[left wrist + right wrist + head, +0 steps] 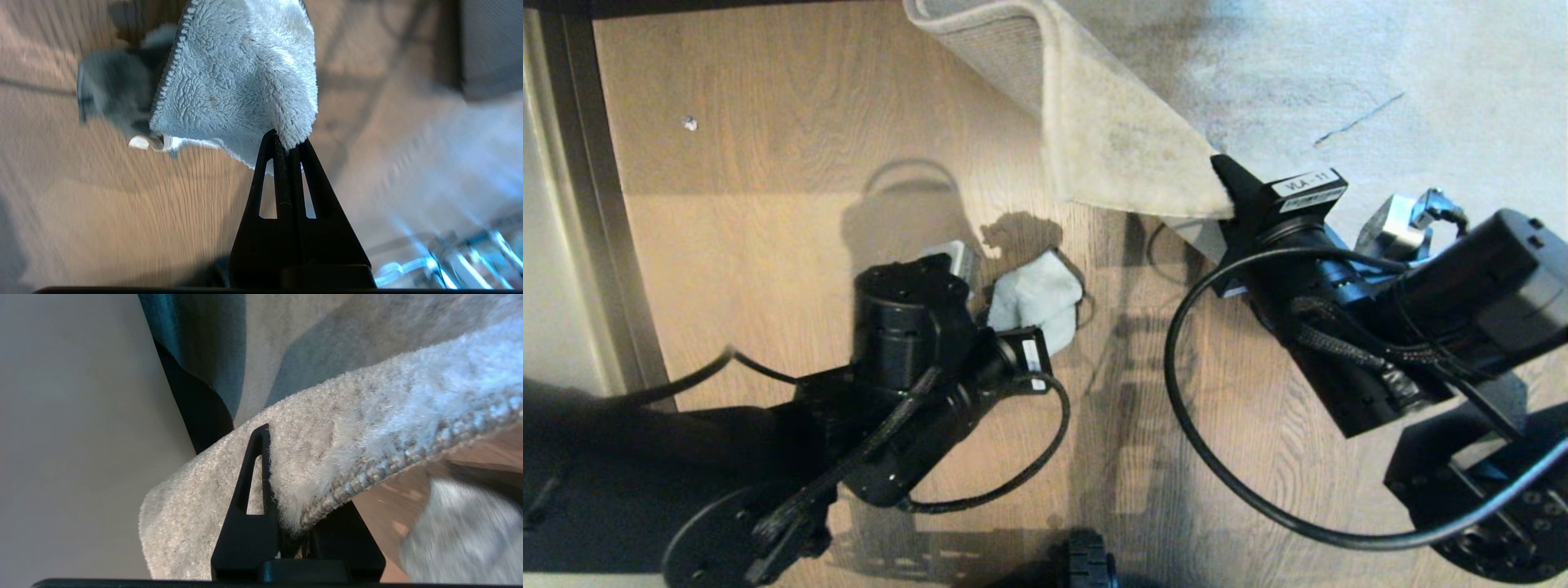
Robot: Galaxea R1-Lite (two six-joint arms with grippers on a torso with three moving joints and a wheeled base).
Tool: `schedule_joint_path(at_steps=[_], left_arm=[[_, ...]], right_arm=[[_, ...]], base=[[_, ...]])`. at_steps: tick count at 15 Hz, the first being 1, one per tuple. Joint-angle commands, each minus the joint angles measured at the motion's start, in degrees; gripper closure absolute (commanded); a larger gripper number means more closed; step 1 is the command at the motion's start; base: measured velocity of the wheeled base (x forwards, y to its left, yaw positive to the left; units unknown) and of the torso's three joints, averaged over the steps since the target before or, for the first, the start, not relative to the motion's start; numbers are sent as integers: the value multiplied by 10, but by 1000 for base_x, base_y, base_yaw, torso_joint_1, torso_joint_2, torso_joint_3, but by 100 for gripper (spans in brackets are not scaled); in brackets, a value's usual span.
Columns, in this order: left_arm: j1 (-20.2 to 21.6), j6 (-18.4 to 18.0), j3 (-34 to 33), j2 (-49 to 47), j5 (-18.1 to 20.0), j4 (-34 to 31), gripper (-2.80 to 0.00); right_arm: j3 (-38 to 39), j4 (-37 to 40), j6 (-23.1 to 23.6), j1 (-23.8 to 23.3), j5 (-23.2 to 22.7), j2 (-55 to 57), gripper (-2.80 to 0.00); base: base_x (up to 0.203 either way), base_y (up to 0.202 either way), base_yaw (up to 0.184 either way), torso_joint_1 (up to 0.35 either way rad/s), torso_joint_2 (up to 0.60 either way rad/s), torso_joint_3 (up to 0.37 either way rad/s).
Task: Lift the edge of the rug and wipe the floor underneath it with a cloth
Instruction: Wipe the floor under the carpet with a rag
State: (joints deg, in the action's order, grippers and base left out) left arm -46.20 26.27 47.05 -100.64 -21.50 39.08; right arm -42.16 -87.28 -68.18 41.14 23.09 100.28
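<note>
Rug edge (1127, 155) held up off the floor (768, 245) by right hand (1229, 192), fingers clamped on the corner; pile folded over, woven backing showing farther along. Left hand (286, 141) pinched tight on one corner of the cloth (241, 73), which hangs just above bare planks, near the lifted edge but apart from it.

Step in hand, as I judge it: bring cloth under the raised flap and wipe. Do it well by dropping the cloth flat onto the planks, sweeping along the strip the rug covered, and keeping the right arm steady so the flap does not sag onto the cloth.

Around: small pale speck (689, 123) on the planks, dark baseboard (596, 212) at left. In the way: right arm's looping cable (1176, 367) and its own wrist, close to the wiping path.
</note>
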Motion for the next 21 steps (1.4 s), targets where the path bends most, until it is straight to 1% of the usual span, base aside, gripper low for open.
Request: schedule_joint_path(at_steps=[1,4,7,9,11,13,18,21], left_arm=[[17,0,41,-53,-9,6,0],[40,-1,74,-75,-19,11,0],[69,-4,88,-81,-22,11,0],[97,-5,99,-83,-22,14,0],[127,-5,101,-83,-21,49,0],[154,-4,101,-84,-22,67,0],[225,-11,125,-60,-22,73,0],[268,-18,115,-21,-23,73,0]], right_arm=[[10,-27,-4,-10,-1,-7,0],[15,-27,-4,-11,-2,-9,0],[12,-27,-5,-11,-3,-6,0],[12,-27,-4,-11,-7,-3,0],[6,-27,-4,-11,-7,6,0],[-6,-27,-4,-11,-7,15,0],[-10,-27,-4,-11,-7,16,0],[-8,-27,-5,-11,-9,17,0]], base=[[0,0,0,0,0,0],[0,0,0,0,0,0],[0,0,0,0,0,0],[0,0,0,0,0,0],[0,0,0,0,0,0],[0,0,0,0,0,0],[0,0,0,0,0,0],[0,0,0,0,0,0]])
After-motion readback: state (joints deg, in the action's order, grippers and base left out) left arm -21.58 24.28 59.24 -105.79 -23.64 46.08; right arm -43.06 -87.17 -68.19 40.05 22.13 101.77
